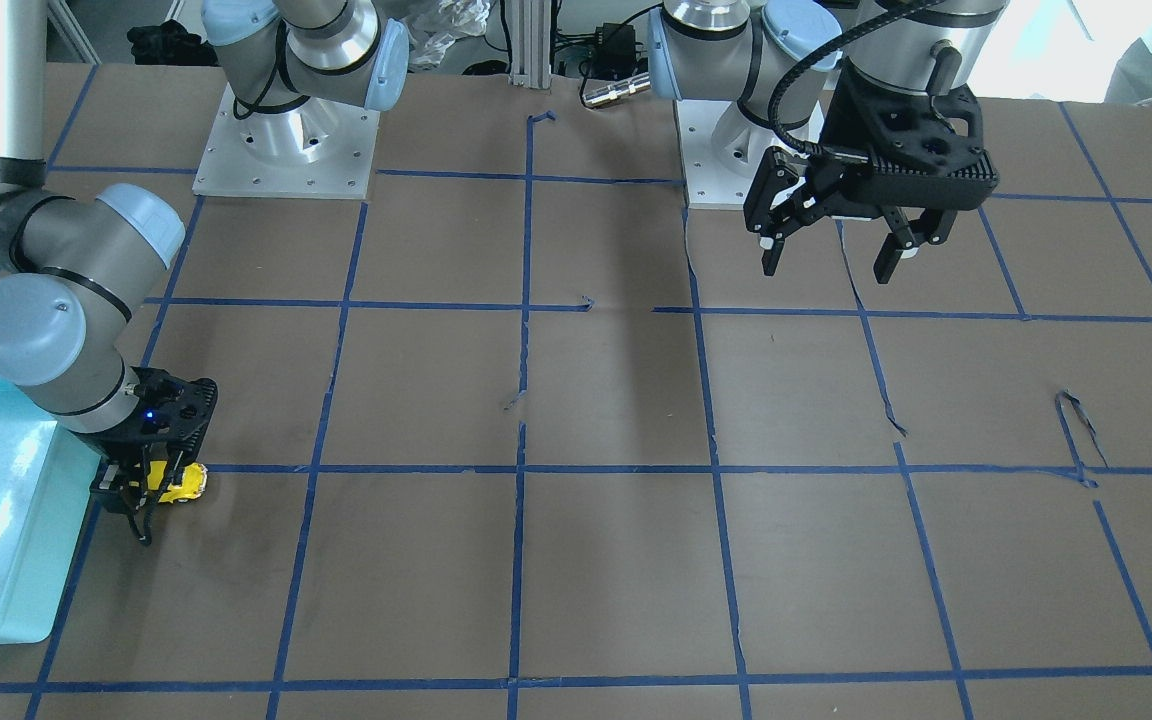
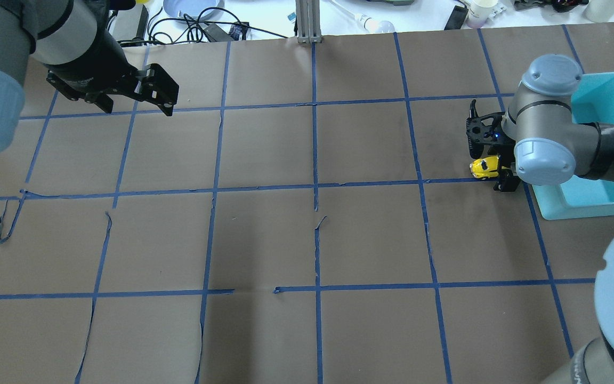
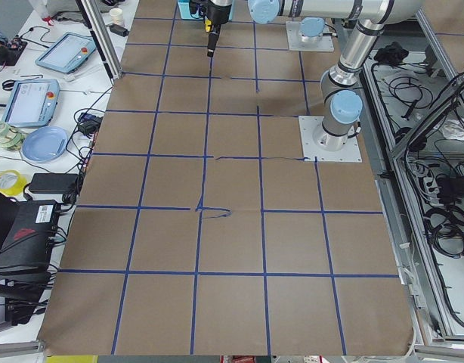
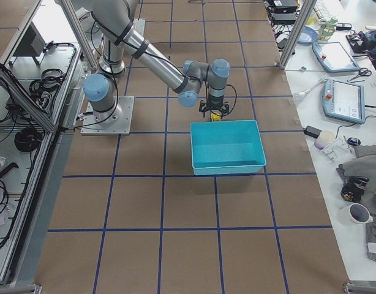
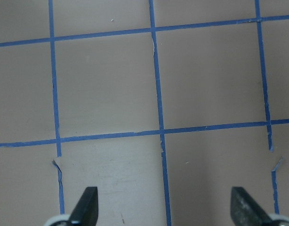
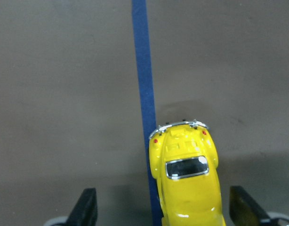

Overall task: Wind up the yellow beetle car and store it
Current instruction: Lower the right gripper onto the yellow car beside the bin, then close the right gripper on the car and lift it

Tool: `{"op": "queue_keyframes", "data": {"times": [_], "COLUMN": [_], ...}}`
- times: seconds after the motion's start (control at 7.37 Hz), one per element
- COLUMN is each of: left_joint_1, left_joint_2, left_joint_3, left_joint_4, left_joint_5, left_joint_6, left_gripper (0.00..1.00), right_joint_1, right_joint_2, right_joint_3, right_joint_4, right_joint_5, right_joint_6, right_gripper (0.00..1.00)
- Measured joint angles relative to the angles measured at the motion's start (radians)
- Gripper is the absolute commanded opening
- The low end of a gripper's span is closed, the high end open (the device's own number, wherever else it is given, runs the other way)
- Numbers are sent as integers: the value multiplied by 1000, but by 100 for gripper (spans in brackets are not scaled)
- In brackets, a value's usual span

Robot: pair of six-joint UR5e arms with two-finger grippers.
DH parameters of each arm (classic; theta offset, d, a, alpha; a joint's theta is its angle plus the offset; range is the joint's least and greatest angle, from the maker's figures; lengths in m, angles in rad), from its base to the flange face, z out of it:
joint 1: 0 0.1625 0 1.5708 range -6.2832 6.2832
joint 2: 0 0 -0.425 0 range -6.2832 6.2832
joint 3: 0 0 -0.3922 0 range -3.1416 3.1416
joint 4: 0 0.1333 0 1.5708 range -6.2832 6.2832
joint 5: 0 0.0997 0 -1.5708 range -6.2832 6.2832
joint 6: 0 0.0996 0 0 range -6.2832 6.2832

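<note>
The yellow toy car (image 6: 187,188) stood on its wheels on the brown surface (image 2: 264,240), outside the turquoise bin (image 2: 579,205) and just beside the bin wall that faced the middle of the surface. In the overhead view the car (image 2: 485,167) was close to that wall but not in contact with it. From the right end of the surface, the car (image 4: 216,114) showed just past the bin's (image 4: 228,147) far long wall.

The right tool (image 6: 165,209) was lowered around the car with its fingers (image 6: 85,209) spread wide, one on each side. Neither finger touched the car, which sat closer to one finger than the other. Its dark window faced up at the wrist camera, and one flank lay along a strip of blue tape (image 6: 142,94), overlapping its edge.

The left tool (image 1: 826,262) hung above the surface at the end well apart from the bin. Its fingers (image 5: 85,205) were spread and held nothing, with only taped paper beneath them.
</note>
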Motion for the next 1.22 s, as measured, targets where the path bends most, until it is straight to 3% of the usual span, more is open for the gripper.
{"op": "queue_keyframes", "data": {"times": [0.27,0.41,0.81,1.22], "left_joint_1": [0,0,0,0], "left_joint_2": [0,0,0,1], "left_joint_3": [-1,-2,-2,-8], "left_joint_4": [2,3,3,2], "left_joint_5": [-3,-5,-13,-12], "left_joint_6": [2,6,11,12], "left_gripper": [100,100,100,100], "right_joint_1": [-1,-1,-1,16], "right_joint_2": [18,25,20,-18], "right_joint_3": [-3,-5,-28,-111], "right_joint_4": [-10,-16,-18,32], "right_joint_5": [-2,-6,-3,8], "right_joint_6": [1,4,13,44], "right_gripper": [6,0,0,0]}}
